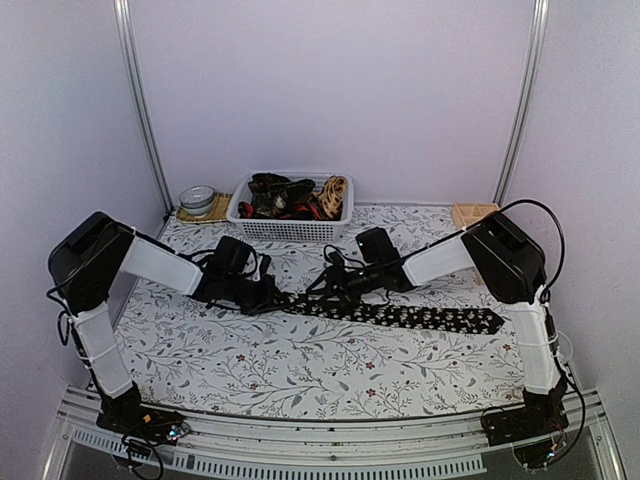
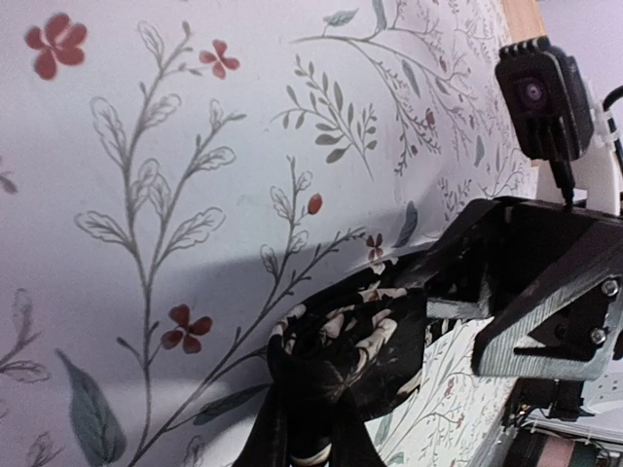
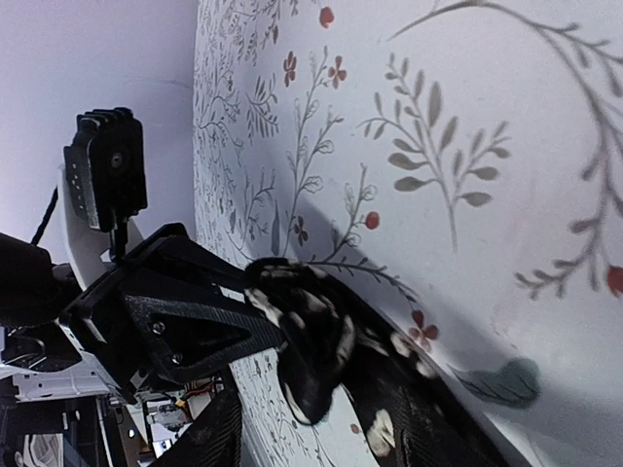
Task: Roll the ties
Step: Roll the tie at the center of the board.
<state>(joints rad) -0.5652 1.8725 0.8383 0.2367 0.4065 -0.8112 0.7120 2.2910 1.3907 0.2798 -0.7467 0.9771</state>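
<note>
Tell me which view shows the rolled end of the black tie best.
Left wrist: the black tie's rolled end fills the foreground, its coil open to the camera. Right wrist shows that roll side-on and blurred. Top external shows the flat length, but the left gripper and right gripper cover the roll.

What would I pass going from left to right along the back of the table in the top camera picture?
Glass bowls on a woven mat → white basket of rolled ties → small wooden tray.
</note>
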